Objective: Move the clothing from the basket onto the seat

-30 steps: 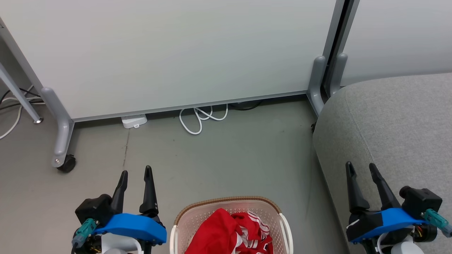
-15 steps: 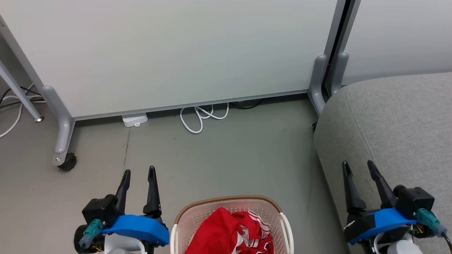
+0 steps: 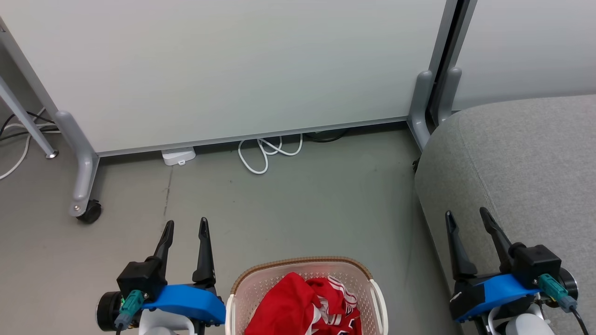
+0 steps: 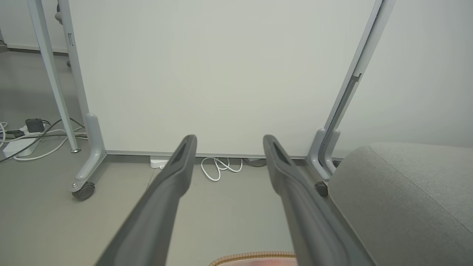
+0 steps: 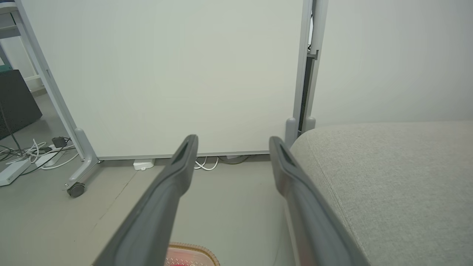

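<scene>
- Red clothing (image 3: pixel 298 307) with white trim lies heaped in the basket (image 3: pixel 298 262), which stands on the floor (image 3: pixel 302 204) at the bottom middle of the head view.
- That head view sets the left pincer (image 3: pixel 186 222) just left of the basket and the right pincer (image 3: pixel 466 212) against the left edge of the grey seat (image 3: pixel 526 158). Both are spread apart and empty, with their fingers pointing toward the partition panel (image 3: pixel 233 70).
- From the left wrist, the basket's brown woven rim sits at the bottom edge between the two fingers, and a power strip (image 4: pixel 16 147) with cables lies far off to the left.
- From the right wrist, a corner of that rim appears with a sliver of red inside — plus a dark cabinet (image 5: pixel 14 99) at the left edge, and the seat runs close along the right finger.
- White cable (image 3: pixel 267 153) lies coiled at the panel's foot; a castor (image 3: pixel 91 211) stands well left of the basket.
</scene>
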